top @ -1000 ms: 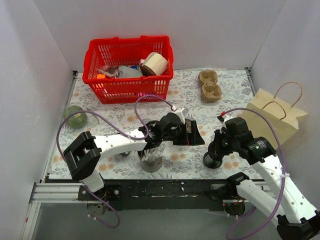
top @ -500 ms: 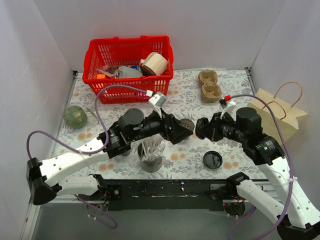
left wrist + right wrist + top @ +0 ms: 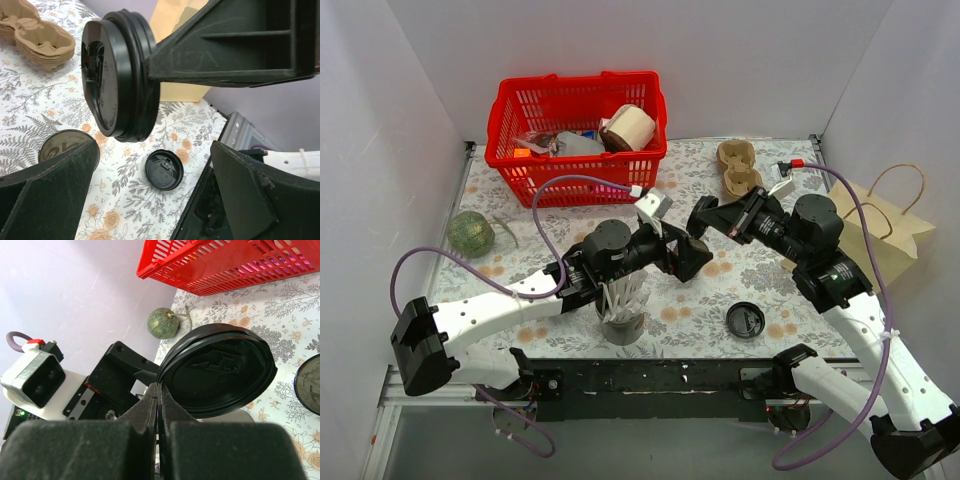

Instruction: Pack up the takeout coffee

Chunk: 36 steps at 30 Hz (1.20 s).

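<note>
The right gripper is clenched on the rim of the black lid, aloft above mid-table. The left gripper is released, just nearer

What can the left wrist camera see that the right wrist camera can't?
Only the left wrist camera shows the cardboard cup carrier, the brown paper bag and a loose lid lying flat. Only the right wrist camera shows the red basket and the green melon. Both show the black lid pinched in the right gripper, above the flowery tablecloth.
</note>
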Motion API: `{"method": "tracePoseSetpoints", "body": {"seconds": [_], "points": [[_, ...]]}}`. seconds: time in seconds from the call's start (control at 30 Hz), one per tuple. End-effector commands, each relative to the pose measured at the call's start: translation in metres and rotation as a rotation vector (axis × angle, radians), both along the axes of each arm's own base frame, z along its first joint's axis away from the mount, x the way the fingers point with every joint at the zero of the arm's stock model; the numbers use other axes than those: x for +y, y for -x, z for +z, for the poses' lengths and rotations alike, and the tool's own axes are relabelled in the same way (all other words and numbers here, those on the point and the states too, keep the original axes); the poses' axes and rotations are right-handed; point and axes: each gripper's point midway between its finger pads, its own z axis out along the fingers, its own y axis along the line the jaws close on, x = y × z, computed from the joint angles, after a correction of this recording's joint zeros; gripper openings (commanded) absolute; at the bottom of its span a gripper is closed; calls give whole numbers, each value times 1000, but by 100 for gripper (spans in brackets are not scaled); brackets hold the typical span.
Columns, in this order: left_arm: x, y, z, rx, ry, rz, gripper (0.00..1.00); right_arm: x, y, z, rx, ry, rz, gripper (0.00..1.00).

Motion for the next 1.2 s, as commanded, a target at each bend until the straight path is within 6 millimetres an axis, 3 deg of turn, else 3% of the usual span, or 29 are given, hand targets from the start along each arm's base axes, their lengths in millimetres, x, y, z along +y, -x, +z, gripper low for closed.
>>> {"method": "tracePoseSetpoints", "body": {"seconds": [0.0,0.17,0.23,0.27,0.33,0.47,0.7,0.83,1.0,1.1,1.17], "points": [[5,-3,25,-76,29,24,98,-1,8,39,-67,-82,4,1],[15,8,27,-96,59,-2,98,1,16,45,-109,-52,50,1],[25,12,26,-95,54,3,98,12,24,39,-162,51,180,1],[29,16,26,-99,55,-2,98,13,30,52,-208,75,219,1],[31,40,30,-103,52,-116,98,16,40,39,-237,149,318,1],[41,66,35,-99,84,-217,98,15,51,35,-344,222,398,1],[55,81,44,-121,128,-248,98,13,87,40,-513,237,570,1],[55,77,52,-104,144,-221,98,10,103,40,-613,262,645,1],[53,66,60,-27,162,-160,98,6,102,32,-669,331,662,1],[49,55,63,34,177,-103,98,2,90,24,-640,392,604,1],[47,38,57,107,167,-14,98,-6,75,0,-527,473,534,1]]}}
